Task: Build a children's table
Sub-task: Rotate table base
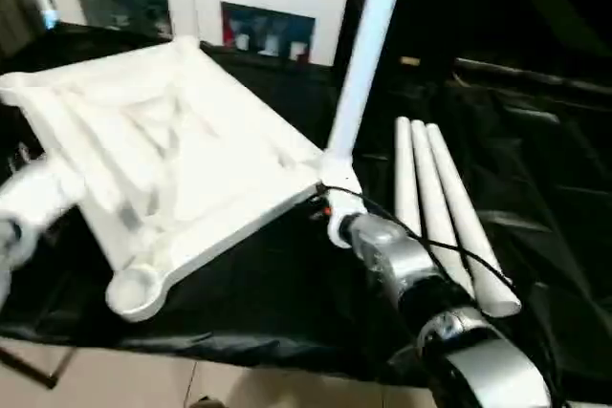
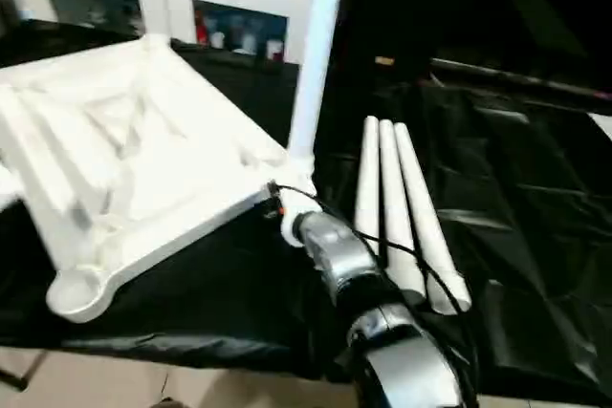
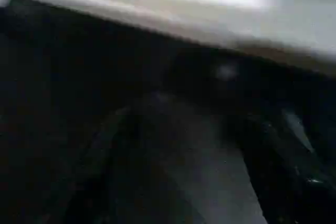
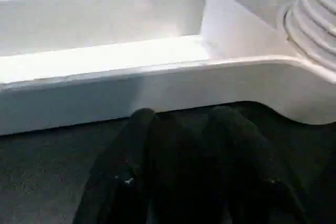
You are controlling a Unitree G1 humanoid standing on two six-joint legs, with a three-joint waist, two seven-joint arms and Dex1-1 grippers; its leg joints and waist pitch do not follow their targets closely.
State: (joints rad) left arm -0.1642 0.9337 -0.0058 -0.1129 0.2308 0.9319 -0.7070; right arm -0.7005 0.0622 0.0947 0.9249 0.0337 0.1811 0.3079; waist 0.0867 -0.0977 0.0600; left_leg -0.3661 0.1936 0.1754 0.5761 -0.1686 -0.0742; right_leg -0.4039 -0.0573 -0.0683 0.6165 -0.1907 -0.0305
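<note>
Black-draped table (image 1: 535, 188) bears upturned tabletop (image 1: 163, 160), three loose legs (image 1: 445, 207); jaws' state unclear.

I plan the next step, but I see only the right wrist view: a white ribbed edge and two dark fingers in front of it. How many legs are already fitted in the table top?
Observer: One leg stands upright in the corner socket of the table top nearest the right hand.
Operator: Where are the other legs?
Observer: Three loose legs lie side by side on the black cloth, on the right of the table top.
Operator: Is the top lying flat?
Observer: It lies ribbed side up; an empty round socket shows at its near corner.
</note>
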